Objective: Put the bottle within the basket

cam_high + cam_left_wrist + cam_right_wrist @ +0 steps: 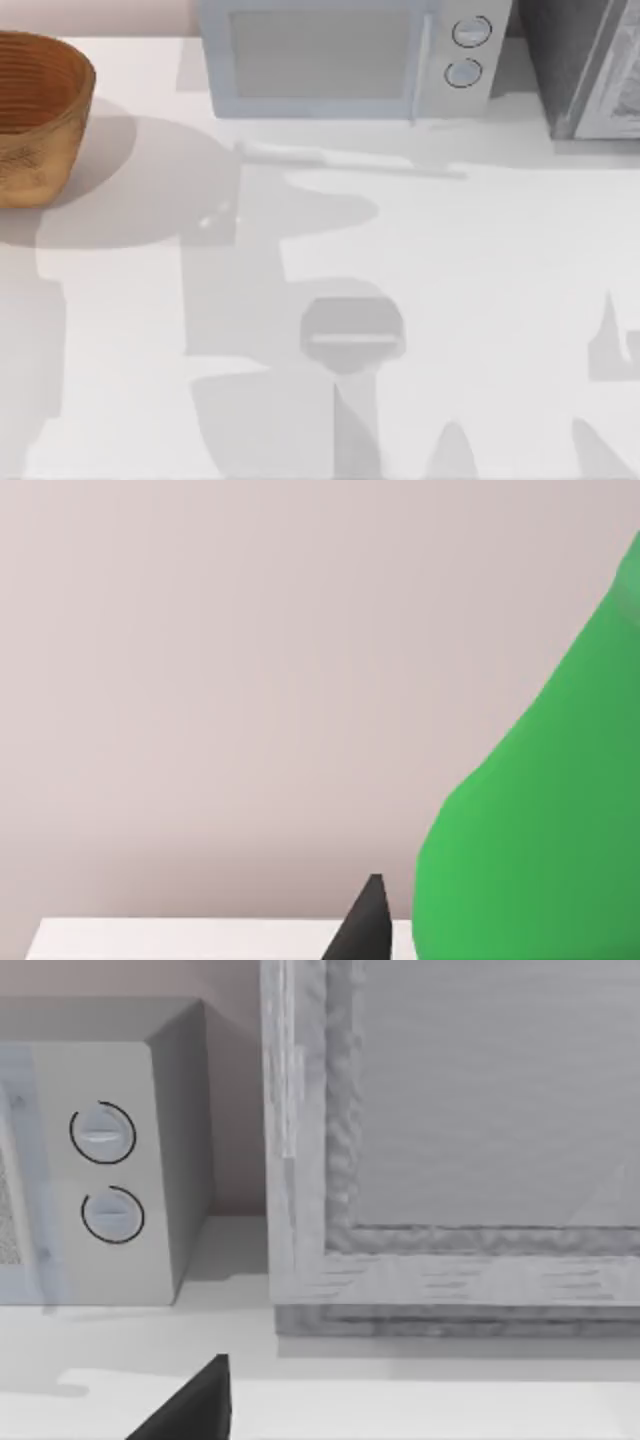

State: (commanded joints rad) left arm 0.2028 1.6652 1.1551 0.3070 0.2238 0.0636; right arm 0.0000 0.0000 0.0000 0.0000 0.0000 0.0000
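The bright green bottle looms very close in the left wrist view, raised above the white table edge with a bare wall behind it. My left gripper is shut on it; one black fingertip shows beside the bottle's body, the other is hidden behind it. The tan woven basket stands at the table's far left corner in the top view. My right gripper hangs near the back right, facing the microwave and the cabinet.
A white microwave stands at the back middle, with its two dials seen from the right wrist. A grey cabinet fills the back right corner. Arm shadows fall across the white tabletop.
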